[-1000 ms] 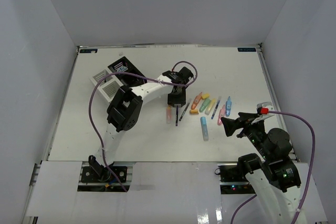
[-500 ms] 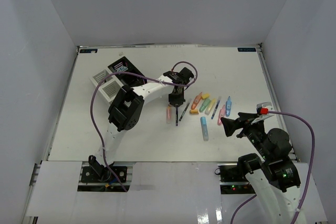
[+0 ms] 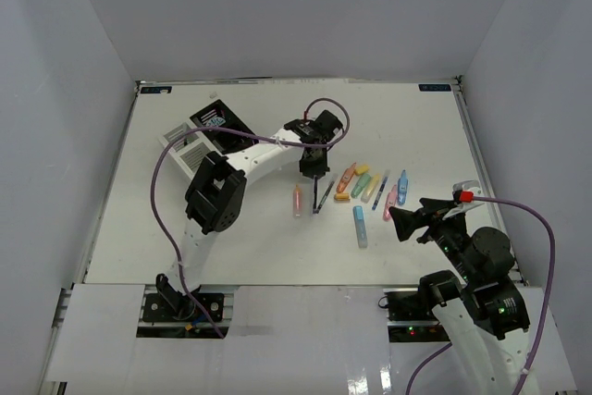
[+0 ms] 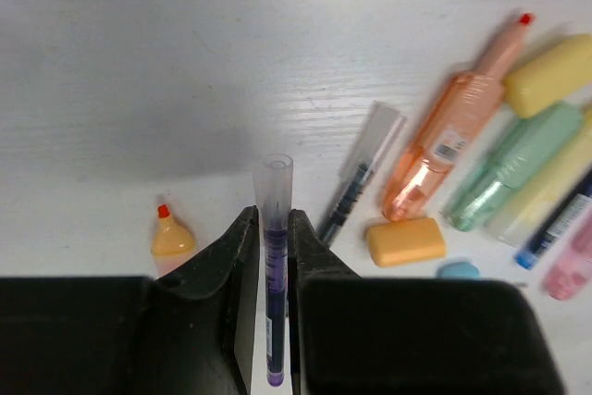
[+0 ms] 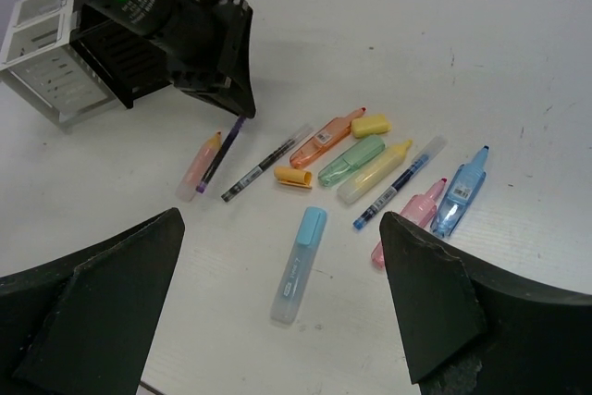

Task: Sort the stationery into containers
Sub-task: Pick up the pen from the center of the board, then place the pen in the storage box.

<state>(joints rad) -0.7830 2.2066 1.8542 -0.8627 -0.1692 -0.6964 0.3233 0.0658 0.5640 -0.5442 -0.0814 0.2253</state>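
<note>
Where the left gripper (image 4: 274, 221) wraps it, the far part of the pen (image 4: 276, 178) is hidden. Pen: thin, purple, clear-capped, pinched between closed jaws, just right of an orange highlighter (image 4: 171, 238), mid-table. Right gripper (image 3: 400, 222): spread wide, holding nothing, near right. Containers (image 3: 185, 145): far left, partly behind the arm.

- Top external: overhead, far, covering the whole white table (image 3: 435, 127).
- Left wrist: close, facing straight down.
- Right wrist: farther, oblique; both wrist views show the translucent orange highlighter (image 4: 444, 150) right of the left gripper (image 4: 273, 219).
</note>
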